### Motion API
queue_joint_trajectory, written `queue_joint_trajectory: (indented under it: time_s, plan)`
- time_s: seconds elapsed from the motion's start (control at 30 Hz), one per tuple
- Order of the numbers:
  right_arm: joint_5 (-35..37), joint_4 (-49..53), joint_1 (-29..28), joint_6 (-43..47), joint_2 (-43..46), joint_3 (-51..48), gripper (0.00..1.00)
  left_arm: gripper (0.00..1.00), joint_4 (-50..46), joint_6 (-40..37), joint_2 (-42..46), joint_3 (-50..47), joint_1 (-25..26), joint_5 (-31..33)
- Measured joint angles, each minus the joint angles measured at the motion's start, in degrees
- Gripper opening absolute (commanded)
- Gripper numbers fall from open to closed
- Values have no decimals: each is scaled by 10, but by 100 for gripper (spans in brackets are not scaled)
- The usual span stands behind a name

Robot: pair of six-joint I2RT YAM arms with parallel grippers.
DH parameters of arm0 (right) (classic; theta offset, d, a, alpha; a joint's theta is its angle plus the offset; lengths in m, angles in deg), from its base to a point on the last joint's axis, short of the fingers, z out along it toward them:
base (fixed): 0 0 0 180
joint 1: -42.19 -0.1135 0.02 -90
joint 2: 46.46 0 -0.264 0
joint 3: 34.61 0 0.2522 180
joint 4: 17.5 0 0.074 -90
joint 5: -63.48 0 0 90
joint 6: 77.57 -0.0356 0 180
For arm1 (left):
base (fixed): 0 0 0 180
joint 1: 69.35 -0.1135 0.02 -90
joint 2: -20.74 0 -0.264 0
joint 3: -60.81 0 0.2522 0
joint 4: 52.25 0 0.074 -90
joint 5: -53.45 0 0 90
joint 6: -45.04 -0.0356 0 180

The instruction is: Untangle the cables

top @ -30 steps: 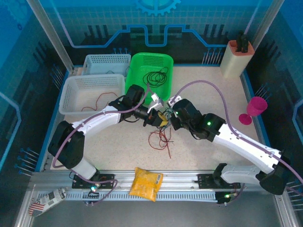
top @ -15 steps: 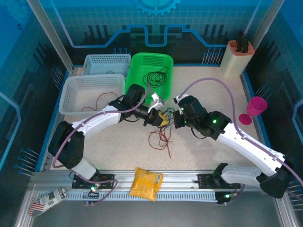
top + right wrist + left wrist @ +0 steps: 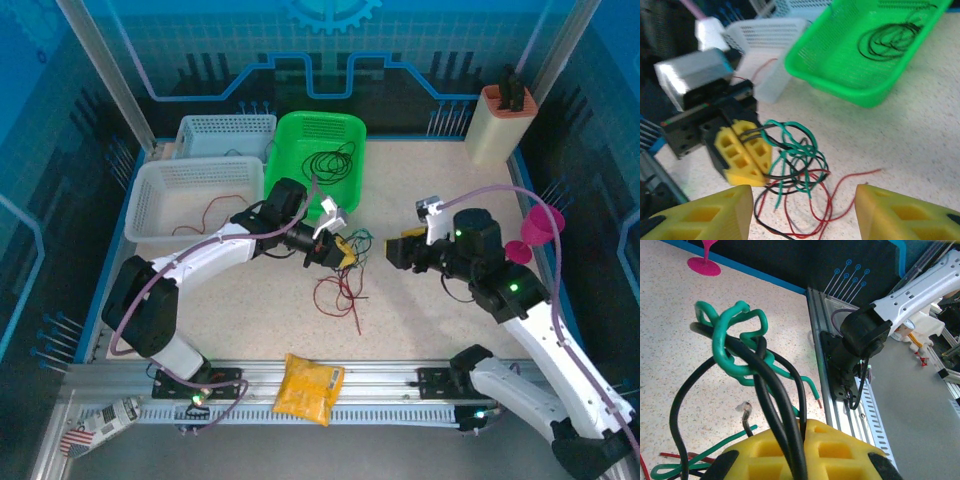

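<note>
The cables (image 3: 343, 283) are a tangle of thin red, green and black wires on the table, just in front of my left gripper (image 3: 338, 250). That gripper is shut on black strands of the cables (image 3: 790, 430), pinched between its yellow fingers (image 3: 840, 452). A green knot (image 3: 735, 342) loops round the black strands above them. My right gripper (image 3: 400, 250) hangs open to the right of the tangle, apart from it. In the right wrist view its jaws stand wide with nothing between them, and the cables (image 3: 802, 160) lie beyond, next to the left gripper (image 3: 746, 150).
A green basket (image 3: 290, 140) behind the tangle holds a black wire coil (image 3: 890, 40). A white basket (image 3: 150, 190) at the left holds a red wire, with another white basket (image 3: 225, 125) behind it. A pink goblet (image 3: 537, 232), a knife block (image 3: 500, 125) and a yellow bag (image 3: 308, 388) stand around.
My right gripper has opened, let go of the tangle and pulled back to the right. The left gripper has stayed where it was, still gripping the black strands.
</note>
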Motion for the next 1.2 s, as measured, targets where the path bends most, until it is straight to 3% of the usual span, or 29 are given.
queue_joint_trajectory:
  time_s: [0.17, 0.37, 0.7, 1.2]
  plan:
    - [-136, 0, 59, 35, -46, 11, 51, 0, -2, -6, 0, 0, 0, 0]
    - [-216, 56, 72, 127, -151, 85, 47, 0, -4, -18, 0, 0, 0, -3]
    - [-240, 126, 73, 255, -229, 152, 41, 0, -17, -30, 0, 0, 0, -3]
    - [-223, 148, 42, 301, -292, 186, 39, 0, -17, -30, 0, 0, 0, -3]
